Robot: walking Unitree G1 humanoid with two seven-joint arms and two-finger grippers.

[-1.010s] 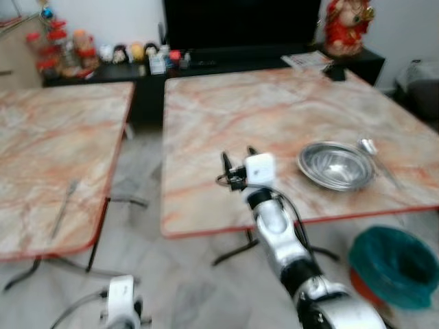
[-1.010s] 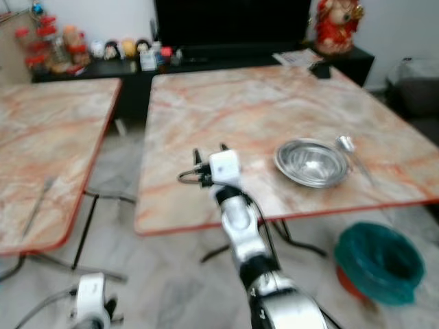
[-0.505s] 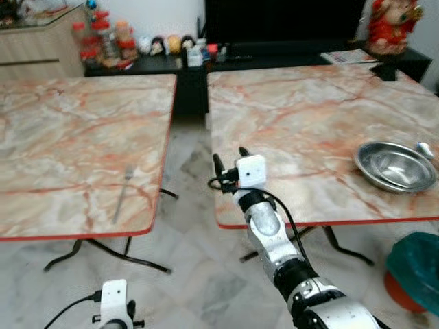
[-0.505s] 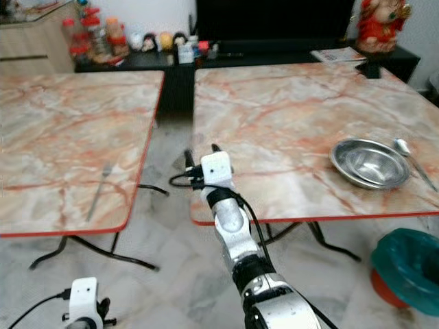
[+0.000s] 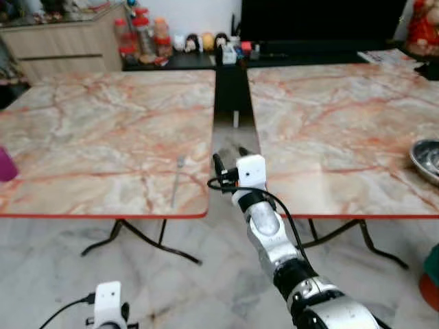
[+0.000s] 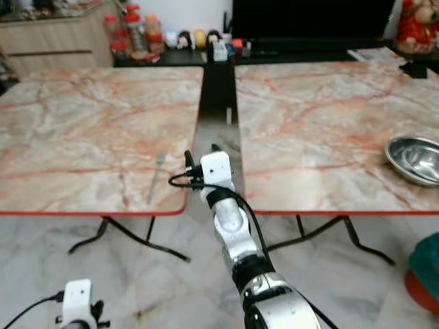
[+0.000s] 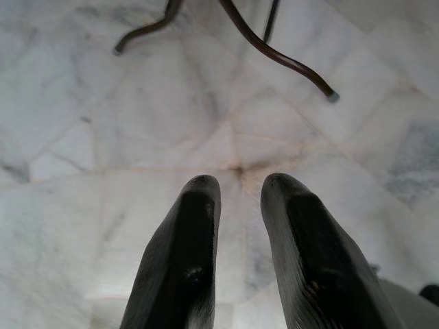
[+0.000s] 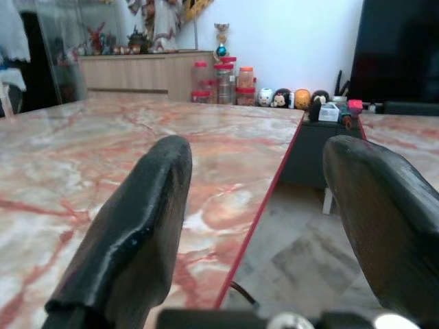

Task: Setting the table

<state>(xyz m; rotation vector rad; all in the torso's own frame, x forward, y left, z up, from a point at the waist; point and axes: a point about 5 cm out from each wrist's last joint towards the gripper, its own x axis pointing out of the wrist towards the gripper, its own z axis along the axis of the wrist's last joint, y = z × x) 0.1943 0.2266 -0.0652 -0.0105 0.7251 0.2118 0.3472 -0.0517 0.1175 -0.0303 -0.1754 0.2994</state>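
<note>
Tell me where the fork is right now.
The fork lies on the left marble table, near its front right corner, just left of the gap between the two tables. The raised right gripper is beside it, a little to its right.

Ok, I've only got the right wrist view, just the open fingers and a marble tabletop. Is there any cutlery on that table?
Observer: Yes, a fork lies on the left table, near its front edge, to the left of the right gripper.
Operator: And where's the bowl?
Observer: A steel bowl sits on the right table, far over on the robot's right.
Operator: What's the left arm doing?
Observer: The left gripper hangs low over the marble floor, holding nothing.
</note>
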